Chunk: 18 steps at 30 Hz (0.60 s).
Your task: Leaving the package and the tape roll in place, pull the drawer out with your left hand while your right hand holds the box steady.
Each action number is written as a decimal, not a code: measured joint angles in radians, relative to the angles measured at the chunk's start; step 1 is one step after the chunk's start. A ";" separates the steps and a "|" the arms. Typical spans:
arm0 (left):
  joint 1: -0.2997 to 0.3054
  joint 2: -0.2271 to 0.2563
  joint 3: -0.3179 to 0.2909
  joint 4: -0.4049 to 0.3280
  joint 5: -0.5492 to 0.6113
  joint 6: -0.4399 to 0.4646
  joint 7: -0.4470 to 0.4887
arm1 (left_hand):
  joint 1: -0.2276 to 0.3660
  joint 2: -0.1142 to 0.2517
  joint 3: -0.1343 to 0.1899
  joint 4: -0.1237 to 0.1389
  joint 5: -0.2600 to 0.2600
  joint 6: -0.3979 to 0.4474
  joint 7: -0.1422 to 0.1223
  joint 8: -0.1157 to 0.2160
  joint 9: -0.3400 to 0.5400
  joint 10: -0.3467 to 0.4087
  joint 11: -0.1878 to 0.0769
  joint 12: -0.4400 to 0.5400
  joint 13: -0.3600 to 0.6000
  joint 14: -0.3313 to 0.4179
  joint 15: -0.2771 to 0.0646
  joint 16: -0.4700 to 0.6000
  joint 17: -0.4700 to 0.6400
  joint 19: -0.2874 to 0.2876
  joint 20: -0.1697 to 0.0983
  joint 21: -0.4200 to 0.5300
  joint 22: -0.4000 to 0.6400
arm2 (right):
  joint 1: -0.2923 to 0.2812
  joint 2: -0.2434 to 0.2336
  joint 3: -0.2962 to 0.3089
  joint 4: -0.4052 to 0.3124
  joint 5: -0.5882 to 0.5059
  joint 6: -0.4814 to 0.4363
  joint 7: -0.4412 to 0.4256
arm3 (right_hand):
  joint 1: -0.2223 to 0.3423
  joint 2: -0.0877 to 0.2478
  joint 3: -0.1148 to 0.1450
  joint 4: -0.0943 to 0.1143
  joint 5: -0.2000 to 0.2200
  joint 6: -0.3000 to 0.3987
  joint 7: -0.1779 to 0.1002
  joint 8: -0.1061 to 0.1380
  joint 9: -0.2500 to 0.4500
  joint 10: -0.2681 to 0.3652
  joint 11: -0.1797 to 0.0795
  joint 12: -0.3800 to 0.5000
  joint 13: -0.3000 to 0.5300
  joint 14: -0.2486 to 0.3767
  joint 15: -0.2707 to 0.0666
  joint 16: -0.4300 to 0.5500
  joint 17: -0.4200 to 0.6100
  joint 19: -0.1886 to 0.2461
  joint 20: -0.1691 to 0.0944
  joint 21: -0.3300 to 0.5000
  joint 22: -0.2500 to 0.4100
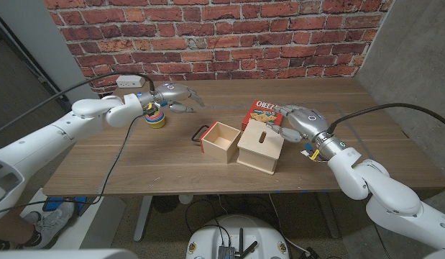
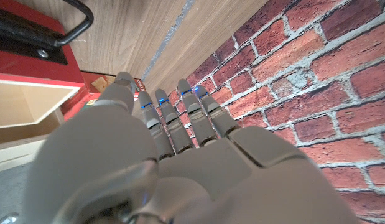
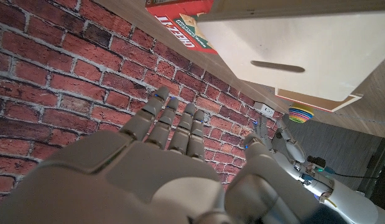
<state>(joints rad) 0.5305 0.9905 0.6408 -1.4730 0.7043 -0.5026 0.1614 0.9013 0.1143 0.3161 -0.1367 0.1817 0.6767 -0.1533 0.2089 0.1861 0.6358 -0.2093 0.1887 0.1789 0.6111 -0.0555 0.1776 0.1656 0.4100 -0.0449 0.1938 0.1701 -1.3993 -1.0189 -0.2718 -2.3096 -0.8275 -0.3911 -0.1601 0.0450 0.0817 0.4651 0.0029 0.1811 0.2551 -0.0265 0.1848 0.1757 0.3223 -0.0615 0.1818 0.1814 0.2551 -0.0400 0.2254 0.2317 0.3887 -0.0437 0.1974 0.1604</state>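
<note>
A pale wooden box (image 1: 261, 150) with a slot in its top stands mid-table. Its drawer (image 1: 221, 140) is slid out toward my left, red front and black handle (image 1: 200, 134) leading. The red cracker package (image 1: 262, 113) lies just behind the box, and the striped tape roll (image 1: 157, 116) sits at the far left. My left hand (image 1: 175, 95) hovers above the table beside the tape roll, fingers spread, holding nothing, well apart from the handle (image 2: 80, 25). My right hand (image 1: 297, 121) is close by the box's right side (image 3: 304, 56), fingers apart; I cannot tell whether it touches the box.
A white power strip (image 1: 129, 81) lies at the table's back left by the brick wall. A dark cable (image 1: 118, 155) runs from my left wrist across the left of the table and over the front edge. Bare wood lies in front of the box and to the far right.
</note>
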 measured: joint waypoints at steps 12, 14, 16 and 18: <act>0.122 -0.009 -0.080 -0.098 -0.091 0.192 0.024 | -0.006 0.001 0.000 0.000 0.000 -0.004 0.003 0.000 0.000 0.000 0.000 0.000 0.000 0.000 0.000 0.000 0.000 0.000 0.000 0.000 0.000 | 0.047 0.005 0.021 0.047 0.085 0.040 -0.019 | 0.000 0.000 -0.003 -0.003 0.000 -0.011 0.000 0.000 0.000 -0.011 -0.001 0.000 0.000 -0.008 0.002 0.000 0.003 0.019 -0.001 0.000 0.000; 0.122 -0.009 -0.080 -0.098 -0.101 0.214 0.032 | -0.010 0.006 0.000 0.000 0.000 -0.004 0.003 0.000 0.000 0.000 0.000 0.000 0.000 0.000 0.000 0.000 0.000 0.000 0.000 0.000 0.000 | 0.052 0.006 0.022 0.052 0.085 0.040 -0.019 | 0.000 0.000 -0.003 -0.003 0.000 -0.011 0.000 0.000 0.000 -0.011 -0.001 0.000 0.000 -0.008 0.002 0.000 0.003 0.019 -0.001 0.000 0.000; 0.122 -0.009 -0.080 -0.098 -0.120 0.254 0.051 | -0.010 0.006 0.000 0.000 0.000 -0.004 0.003 0.000 0.000 0.000 0.000 0.000 0.000 0.000 0.000 0.000 0.000 0.000 0.000 0.000 0.000 | 0.064 0.009 0.024 0.061 0.085 0.040 -0.019 | 0.000 0.000 -0.003 -0.003 0.000 -0.011 0.000 0.000 0.000 -0.011 0.000 0.000 0.000 -0.008 0.002 0.000 0.003 0.022 0.003 0.000 0.000; 0.231 -0.044 -0.142 -0.171 -0.131 0.279 0.063 | -0.010 0.005 0.003 -0.003 0.000 -0.004 0.003 0.000 0.000 0.000 0.000 0.000 0.000 0.000 0.000 0.000 0.000 0.002 -0.002 0.000 0.000 | 0.071 0.010 0.025 0.066 0.164 0.070 -0.020 | 0.000 0.000 -0.003 -0.003 0.000 -0.014 0.003 0.000 0.000 -0.014 0.003 0.000 0.000 -0.008 0.002 0.000 0.003 0.022 0.003 0.000 0.000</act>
<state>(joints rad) 0.7615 0.9470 0.4989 -1.6444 0.5731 -0.2236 0.2248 0.8910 0.1198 0.3189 -0.1396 0.1817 0.6731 -0.1498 0.2090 0.1862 0.6358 -0.2092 0.1887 0.1789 0.6110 -0.0555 0.1772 0.1656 0.4118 -0.0467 0.1938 0.1700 -1.3282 -1.0089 -0.2468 -2.2434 -0.6634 -0.3206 -0.1799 0.0450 0.0817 0.4617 -0.0006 0.1812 0.2413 -0.0237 0.1845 0.1757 0.3083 -0.0588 0.1818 0.1814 0.2468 -0.0379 0.2254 0.2351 0.4110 -0.0411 0.1974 0.1604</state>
